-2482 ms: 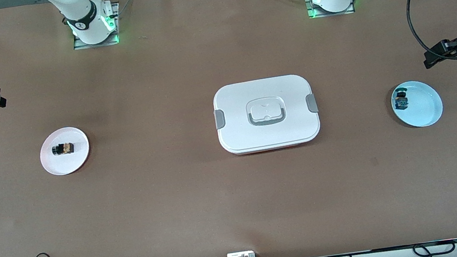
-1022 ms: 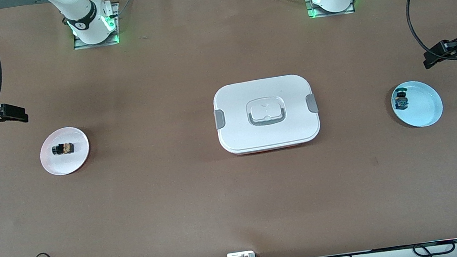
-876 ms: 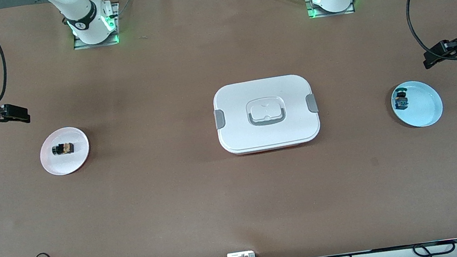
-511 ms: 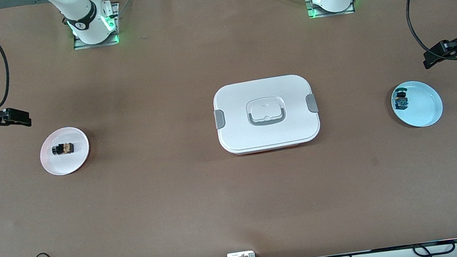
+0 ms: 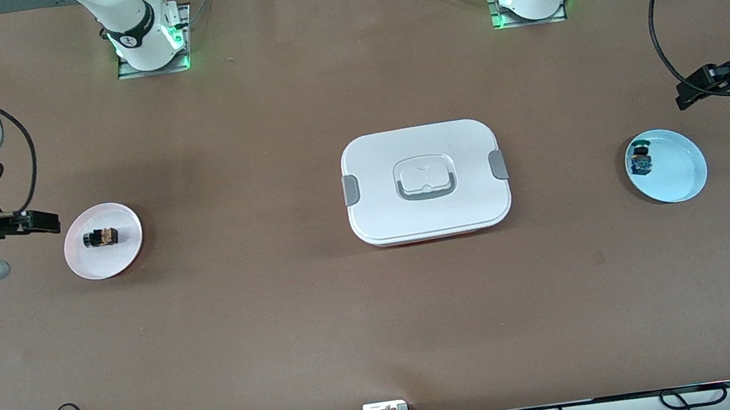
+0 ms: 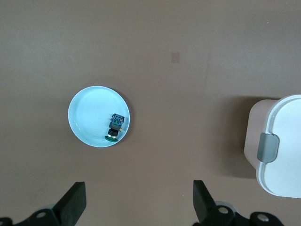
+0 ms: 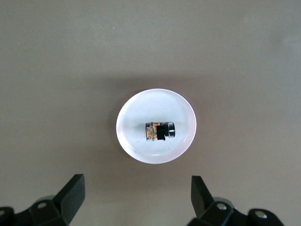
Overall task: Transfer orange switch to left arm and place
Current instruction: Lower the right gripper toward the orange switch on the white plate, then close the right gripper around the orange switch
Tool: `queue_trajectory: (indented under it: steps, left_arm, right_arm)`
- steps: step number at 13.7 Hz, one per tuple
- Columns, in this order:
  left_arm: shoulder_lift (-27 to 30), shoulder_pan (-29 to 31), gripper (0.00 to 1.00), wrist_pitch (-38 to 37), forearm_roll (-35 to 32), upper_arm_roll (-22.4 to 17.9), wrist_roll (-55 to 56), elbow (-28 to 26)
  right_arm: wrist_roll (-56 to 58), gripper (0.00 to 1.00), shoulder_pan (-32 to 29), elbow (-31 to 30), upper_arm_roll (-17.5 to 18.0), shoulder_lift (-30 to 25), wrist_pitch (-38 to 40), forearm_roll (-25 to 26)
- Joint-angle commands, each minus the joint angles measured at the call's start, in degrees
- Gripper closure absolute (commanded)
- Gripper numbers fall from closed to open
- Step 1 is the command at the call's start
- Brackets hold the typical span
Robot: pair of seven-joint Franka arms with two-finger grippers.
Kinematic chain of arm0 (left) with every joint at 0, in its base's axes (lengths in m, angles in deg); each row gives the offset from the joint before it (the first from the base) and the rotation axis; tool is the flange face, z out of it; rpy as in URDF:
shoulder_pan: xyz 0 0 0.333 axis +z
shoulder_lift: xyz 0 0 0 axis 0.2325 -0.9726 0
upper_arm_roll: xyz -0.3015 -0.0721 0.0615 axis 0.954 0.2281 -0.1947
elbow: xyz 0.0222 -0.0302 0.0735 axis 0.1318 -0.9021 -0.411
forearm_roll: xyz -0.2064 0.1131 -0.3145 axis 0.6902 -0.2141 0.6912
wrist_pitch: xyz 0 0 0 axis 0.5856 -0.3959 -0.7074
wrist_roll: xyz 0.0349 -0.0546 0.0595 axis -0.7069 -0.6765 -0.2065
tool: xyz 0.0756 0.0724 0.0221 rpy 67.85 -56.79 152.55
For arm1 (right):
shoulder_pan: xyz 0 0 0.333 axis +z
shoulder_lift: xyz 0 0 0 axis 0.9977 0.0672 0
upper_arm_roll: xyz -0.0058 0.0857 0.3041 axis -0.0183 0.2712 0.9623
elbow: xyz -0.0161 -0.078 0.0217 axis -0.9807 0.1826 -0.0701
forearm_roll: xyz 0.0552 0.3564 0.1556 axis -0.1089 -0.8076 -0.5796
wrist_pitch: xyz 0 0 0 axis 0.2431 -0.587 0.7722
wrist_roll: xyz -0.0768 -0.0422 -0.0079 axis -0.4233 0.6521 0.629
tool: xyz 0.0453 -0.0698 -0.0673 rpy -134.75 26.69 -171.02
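The right end effector (image 5: 45, 222) has moved since the earlier front pictures. It started high at the left edge of the frame and has come down and inward. Now it sits just beside the rim of the white plate (image 5: 126, 255), at the middle left of the frame. Nothing else has moved. The left end effector (image 5: 692, 92) waits at the right edge of the frame, just above the light blue plate (image 5: 683, 179).

The orange switch (image 5: 101, 237) lies on its side in the middle of the white plate. No finger touches it. In the right wrist view the white plate (image 7: 136, 146) and the orange switch (image 7: 159, 131) sit straight ahead of the right end effector (image 7: 136, 197). Its two fingers are spread wide with nothing between them. The left end effector (image 6: 139, 202) is also spread wide and holds nothing. Its view shows the light blue plate (image 6: 87, 117) with the blue switch (image 6: 115, 126) on it.

This looks like the very start of the job. The right arm is lining up to pick the orange switch. The white box (image 5: 425, 181) sits shut in the middle of the tabletop (image 5: 382, 318), between the two plates. So the switch will likely have to go around it or over it to reach the left arm.
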Motion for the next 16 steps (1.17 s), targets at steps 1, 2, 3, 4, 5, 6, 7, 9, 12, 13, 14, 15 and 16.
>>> queue_trajectory:
  steps: [1,2,3,4,5,6,7,9,12,13,14,15,16]
  left_arm:
    - [0.4,0.2,0.0,0.1,0.1,0.1,-1.0,-0.2]
    - [0.4,0.2,0.0,0.1,0.1,0.1,-1.0,-0.2]
    - [0.4,0.2,0.0,0.1,0.1,0.1,-1.0,-0.2]
    - [0.4,0.2,0.0,0.1,0.1,0.1,-1.0,-0.2]
    - [0.4,0.2,0.0,0.1,0.1,0.1,-1.0,-0.2]
    - [0.4,0.2,0.0,0.1,0.1,0.1,-1.0,-0.2]
    - [0.3,0.2,0.0,0.1,0.1,0.1,-1.0,-0.2]
    - [0.4,0.2,0.0,0.0,0.1,0.1,-1.0,-0.2]
    - [0.3,0.2,0.0,-0.1,0.1,0.1,-1.0,-0.3]
    - [0.3,0.2,0.0,-0.1,0.1,0.1,-1.0,-0.3]
    - [0.3,0.2,0.0,-0.1,0.1,0.1,-1.0,-0.3]
    - [0.4,0.2,0.0,0.0,0.1,0.1,-1.0,-0.3]
    - [0.4,0.2,0.0,-0.1,0.1,0.1,-1.0,-0.3]
  right_arm:
    - [0.4,0.0,0.0,-0.5,0.3,2.8,-4.4,0.8]
    - [0.2,0.0,0.0,-2.2,0.3,3.1,-5.9,0.8]
    - [0.1,0.0,0.1,-3.6,0.3,3.3,-7.2,1.0]
    - [0.2,0.0,0.3,-5.2,0.3,3.6,-9.3,1.2]
    - [0.8,0.0,0.1,-7.0,0.3,3.9,-12.0,1.7]
    - [1.2,0.0,-0.1,-9.6,0.3,3.9,-15.2,2.2]
    - [2.5,0.0,-1.1,-12.5,0.3,3.9,-19.3,2.4]
    - [6.0,0.0,-2.9,-17.6,0.3,4.0,-27.3,2.3]
    - [6.9,0.0,-4.1,-20.9,0.3,5.9,-32.6,2.3]
    - [6.9,0.0,-4.1,-21.0,0.3,6.7,-32.7,2.3]
    - [6.6,0.0,-4.1,-21.0,0.3,7.5,-32.9,2.3]
    - [6.2,0.0,-4.1,-21.1,0.3,8.1,-33.2,2.2]
    - [6.1,0.0,-4.1,-21.1,0.3,8.2,-33.3,1.9]
